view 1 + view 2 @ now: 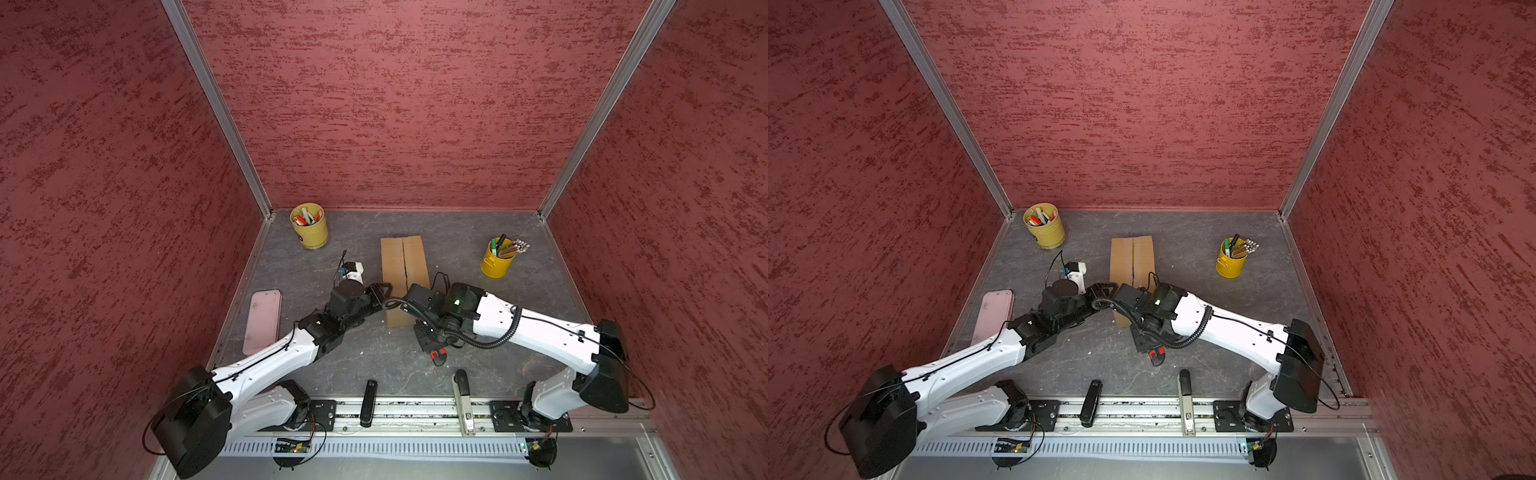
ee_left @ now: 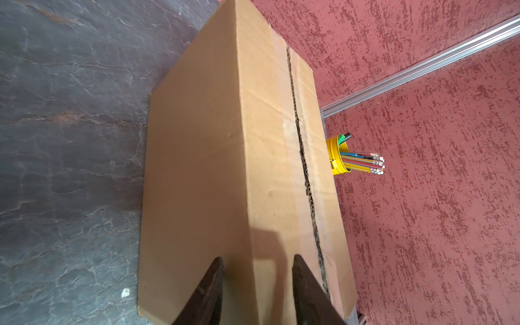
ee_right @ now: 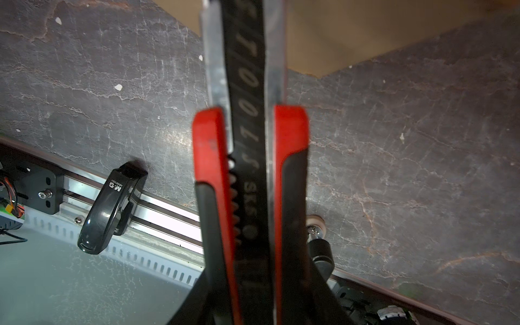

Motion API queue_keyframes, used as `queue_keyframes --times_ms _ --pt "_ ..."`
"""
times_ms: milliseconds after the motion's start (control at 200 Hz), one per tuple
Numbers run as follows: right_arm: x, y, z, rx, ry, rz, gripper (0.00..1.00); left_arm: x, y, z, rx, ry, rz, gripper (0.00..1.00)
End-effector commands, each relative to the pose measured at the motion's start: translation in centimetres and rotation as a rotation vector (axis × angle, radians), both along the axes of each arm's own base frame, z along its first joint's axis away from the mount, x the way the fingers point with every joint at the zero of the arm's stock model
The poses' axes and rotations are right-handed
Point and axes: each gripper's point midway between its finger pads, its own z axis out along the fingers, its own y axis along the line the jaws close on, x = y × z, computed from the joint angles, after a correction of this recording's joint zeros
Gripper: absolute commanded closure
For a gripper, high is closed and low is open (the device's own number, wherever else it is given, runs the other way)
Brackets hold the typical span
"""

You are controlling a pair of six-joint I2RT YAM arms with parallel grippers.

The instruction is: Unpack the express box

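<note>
Express box [image 1: 405, 270]: flaps down, seam looks slit.
Left claw [image 2: 259, 257]: spread, over box edge.
Right claw [image 3: 257, 281]: pinching utility knife [image 3: 247, 126].

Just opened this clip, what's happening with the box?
The right gripper holds a red-and-black utility knife by the near end of the express box. The left gripper, jaws apart, sits at the box's near left top edge. The centre seam shows a dark gap; the flaps lie flat, nothing taken out yet.
</note>
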Motion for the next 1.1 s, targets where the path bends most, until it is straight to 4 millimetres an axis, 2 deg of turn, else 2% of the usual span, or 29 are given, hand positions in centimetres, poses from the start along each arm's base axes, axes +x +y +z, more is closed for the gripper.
queue_keyframes --times_ms 0,271,511,1097 --pt "0.2 -0.1 0.6 0.026 -0.009 0.004 1.00 1.1 -1.3 3.1 -0.069 -0.086 -0.030 0.59" --pt "0.6 0.1 0.7 0.016 -0.008 0.015 1.00 0.9 -2.6 3.6 -0.091 -0.094 -0.054 0.59" --pt "1.0 0.5 0.8 0.014 -0.005 0.017 1.00 0.0 -3.3 3.1 -0.093 -0.084 -0.072 0.59" --pt "0.9 0.3 1.4 -0.038 0.029 -0.004 1.00 -2.0 -3.3 2.9 -0.115 -0.096 -0.085 0.64"
